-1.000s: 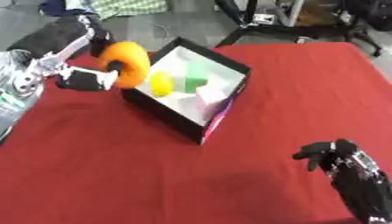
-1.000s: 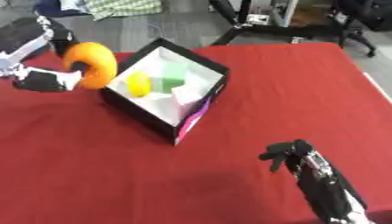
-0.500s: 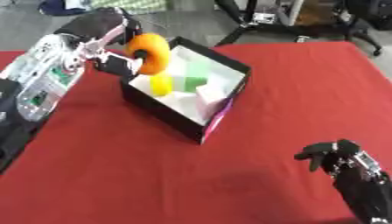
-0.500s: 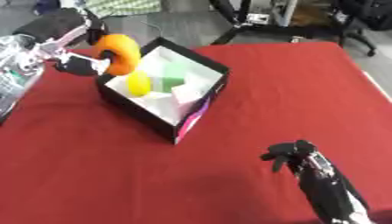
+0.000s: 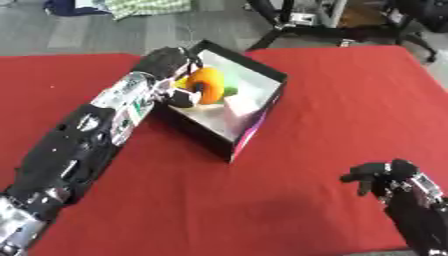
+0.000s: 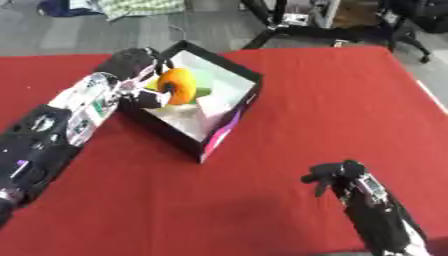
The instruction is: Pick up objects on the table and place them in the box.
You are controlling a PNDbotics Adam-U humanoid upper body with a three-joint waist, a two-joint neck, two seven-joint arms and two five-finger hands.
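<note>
An orange ring [image 5: 206, 85] is held over the inside of the black box [image 5: 261, 111], which has a white lining. My left hand [image 5: 171, 70] is shut on the ring, reaching over the box's near-left wall. A green object [image 5: 229, 90] shows behind the ring inside the box, with something white [image 5: 236, 106] beside it. My right hand [image 5: 378, 176] is held near the lower right above the red table [image 5: 332, 100], fingers curled, holding nothing.
The table's far edge runs just behind the box. Beyond it are a grey floor, black chair legs [image 5: 280, 22] and a checked cloth [image 5: 144, 6]. Red cloth spreads bare between the box and my right hand.
My left arm has carried the orange ring from the box's left side to over its inside. The camera has stayed still, so the box and table sit the same. The right hand has stayed put.
</note>
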